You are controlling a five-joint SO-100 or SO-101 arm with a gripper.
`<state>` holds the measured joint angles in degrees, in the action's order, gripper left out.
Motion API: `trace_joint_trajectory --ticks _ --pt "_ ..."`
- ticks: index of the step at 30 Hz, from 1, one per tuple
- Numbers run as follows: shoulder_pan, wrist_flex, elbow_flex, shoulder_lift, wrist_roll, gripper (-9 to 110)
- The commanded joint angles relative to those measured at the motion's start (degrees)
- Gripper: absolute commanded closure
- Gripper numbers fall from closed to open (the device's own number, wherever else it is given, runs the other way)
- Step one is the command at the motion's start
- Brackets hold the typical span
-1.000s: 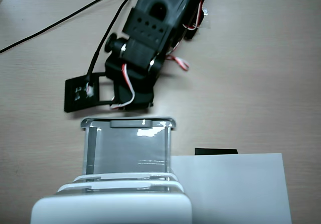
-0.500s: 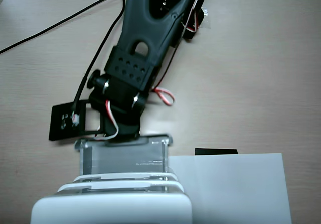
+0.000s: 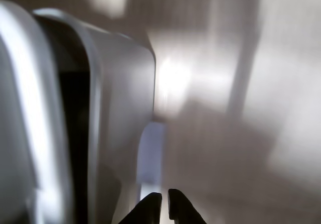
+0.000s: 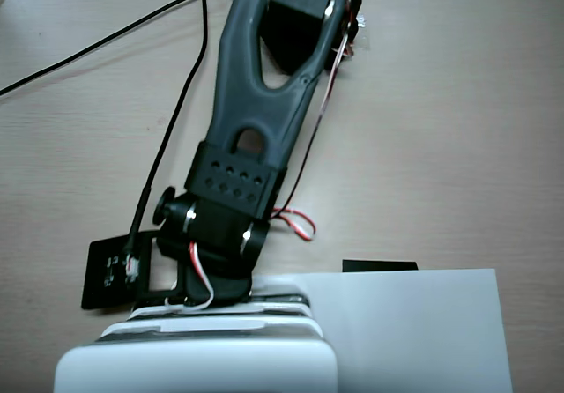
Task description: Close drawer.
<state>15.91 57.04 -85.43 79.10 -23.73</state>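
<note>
Nearly shut, end effector (image 3: 165, 200) meets the drawer's (image 3: 118, 108) handle tab (image 3: 152, 156).

The drawer (image 3: 123, 108), a translucent grey-clear tray with a rounded, pale-edged front, stands slightly out from its white cabinet, a dark gap showing behind its rim in the blurred wrist view. Its small flat handle tab (image 3: 151, 156) lies just ahead of the gripper (image 3: 165, 200) tips. From the fixed view, the drawer (image 4: 220, 307) sits directly beneath the wrist.
</note>
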Motion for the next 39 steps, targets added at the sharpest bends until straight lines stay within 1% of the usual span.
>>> trace_joint_trajectory --ticks 1,7,19,25,39 --pt "-0.44 0.18 5.45 -0.88 0.88 101" --pt "0.35 1.67 6.24 -0.62 1.85 101" --pt "1.58 4.31 -2.81 11.07 0.0 101" --pt "2.2 5.71 -3.69 12.92 0.44 101" --pt "2.99 3.87 -10.72 15.56 1.41 101"
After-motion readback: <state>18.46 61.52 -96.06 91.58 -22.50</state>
